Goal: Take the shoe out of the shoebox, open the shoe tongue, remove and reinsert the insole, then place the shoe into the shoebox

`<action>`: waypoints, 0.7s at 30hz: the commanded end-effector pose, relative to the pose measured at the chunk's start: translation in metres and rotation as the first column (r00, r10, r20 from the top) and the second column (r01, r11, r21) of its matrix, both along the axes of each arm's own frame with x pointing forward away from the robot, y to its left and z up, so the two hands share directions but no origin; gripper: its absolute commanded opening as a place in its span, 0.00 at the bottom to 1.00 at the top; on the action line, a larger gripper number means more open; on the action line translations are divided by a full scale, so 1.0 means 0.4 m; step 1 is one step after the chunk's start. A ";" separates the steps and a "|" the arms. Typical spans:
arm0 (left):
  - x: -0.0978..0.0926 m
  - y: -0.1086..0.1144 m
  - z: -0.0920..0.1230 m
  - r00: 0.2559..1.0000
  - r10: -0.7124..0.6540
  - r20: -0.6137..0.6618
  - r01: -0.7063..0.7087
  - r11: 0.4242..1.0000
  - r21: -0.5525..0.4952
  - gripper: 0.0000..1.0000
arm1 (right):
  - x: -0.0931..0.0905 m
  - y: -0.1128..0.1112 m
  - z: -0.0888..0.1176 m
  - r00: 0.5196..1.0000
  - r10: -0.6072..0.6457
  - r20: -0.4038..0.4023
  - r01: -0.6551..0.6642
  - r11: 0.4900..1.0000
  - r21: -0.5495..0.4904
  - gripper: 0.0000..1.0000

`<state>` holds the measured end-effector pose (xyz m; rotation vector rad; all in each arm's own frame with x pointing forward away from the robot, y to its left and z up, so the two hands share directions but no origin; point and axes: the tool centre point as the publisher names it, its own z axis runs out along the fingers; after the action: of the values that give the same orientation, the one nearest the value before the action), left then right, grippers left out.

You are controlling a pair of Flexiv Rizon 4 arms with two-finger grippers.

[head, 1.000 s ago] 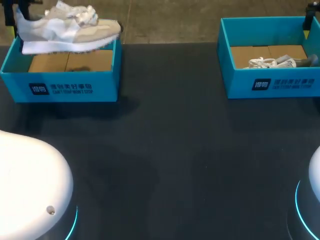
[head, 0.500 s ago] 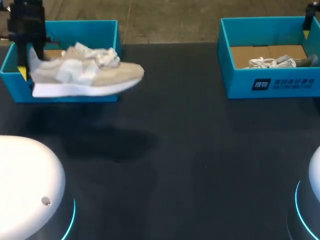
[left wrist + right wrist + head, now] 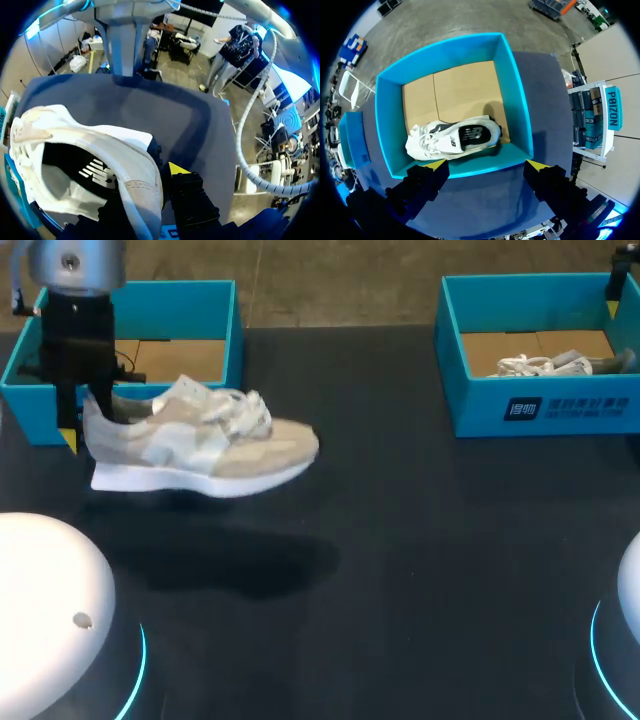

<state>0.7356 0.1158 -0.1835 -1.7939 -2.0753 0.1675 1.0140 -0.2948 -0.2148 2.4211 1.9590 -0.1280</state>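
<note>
The left hand is closed on the heel of a beige and white shoe. In the left wrist view one finger with its yellow tip presses the outside of the heel collar, and the other finger is inside the shoe opening, so the heel wall is pinched from two sides. The shoe hangs level from this grip, with the toe pointing to 3 o'clock in the head view and the white laces loose on top. Its shadow lies on the dark counter apart from the sole, so the shoe is off the surface. The shoe is outside its blue box, just in front of it; this box stands at 10 o'clock on the counter, and brown cardboard shows inside it.

The right hand is wide open and holds nothing. It hangs above the near wall of a second blue box, which stands at 2 o'clock on the counter in the head view. A second white shoe lies in this box against the near wall, well apart from both fingers.
</note>
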 end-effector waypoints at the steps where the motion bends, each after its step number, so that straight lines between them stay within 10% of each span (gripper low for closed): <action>1: -0.012 -0.003 0.004 0.835 -0.133 0.534 0.100 0.991 0.091 0.00 | -0.002 0.000 0.001 1.000 -0.001 0.001 0.001 1.000 -0.001 1.00; 21: -0.072 -0.128 -0.128 0.878 -0.153 0.453 0.160 0.987 0.023 0.00 | -0.002 0.000 0.001 1.000 -0.001 0.001 0.001 1.000 -0.001 1.00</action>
<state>0.7103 0.0676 -0.2211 -2.1056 -2.1795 -0.1962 1.0140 -0.2948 -0.2148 2.4208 1.9592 -0.1280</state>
